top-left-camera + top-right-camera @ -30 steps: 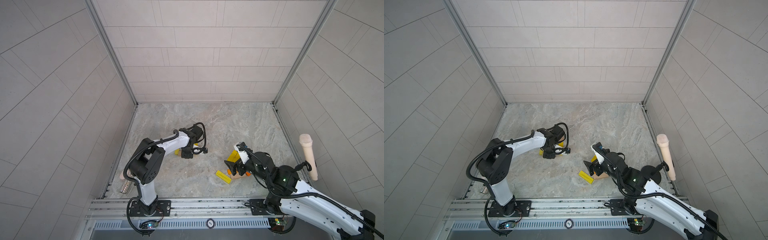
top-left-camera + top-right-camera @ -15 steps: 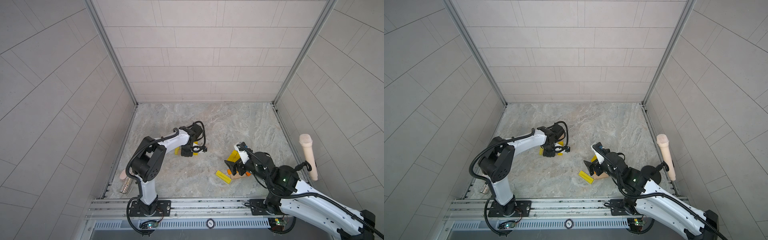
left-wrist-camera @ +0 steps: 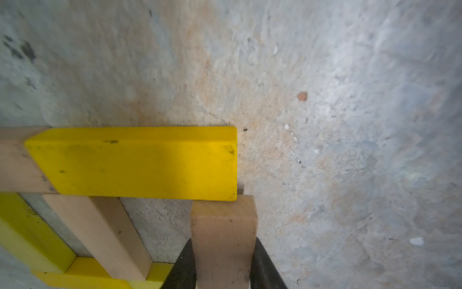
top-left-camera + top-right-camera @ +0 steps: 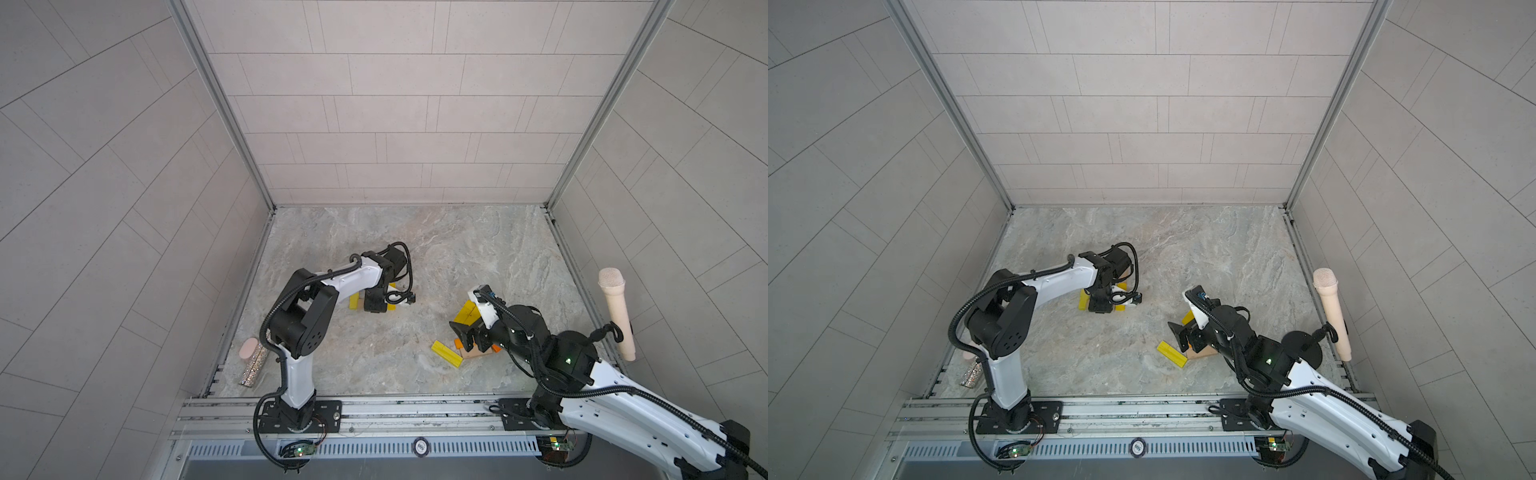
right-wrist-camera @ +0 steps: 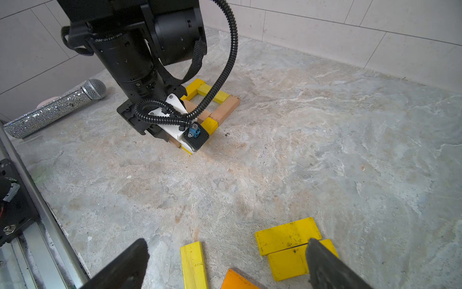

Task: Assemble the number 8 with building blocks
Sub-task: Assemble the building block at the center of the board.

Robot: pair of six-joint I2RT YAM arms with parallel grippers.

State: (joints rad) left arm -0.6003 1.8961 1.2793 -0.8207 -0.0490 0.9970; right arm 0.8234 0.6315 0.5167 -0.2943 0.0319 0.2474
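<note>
Two tools over the counter (image 4: 457,249): nearer its left edge, the left tool (image 3: 223,242) pinches a tan block (image 3: 223,220), its end seemingly touching the number 8 (image 5: 220,105); toward the front right corner, the right tool (image 5: 226,244) hangs spread above loose building blocks (image 5: 287,235)

Blocks and microphones, counted
The number 8 (image 3: 135,162) shows three tan bars (image 3: 100,232) and at least three yellow. The loose building blocks (image 5: 287,235) show three yellow and one orange bar (image 5: 237,280). There is one silver microphone (image 5: 55,107) and one beige microphone (image 4: 617,316).
</note>
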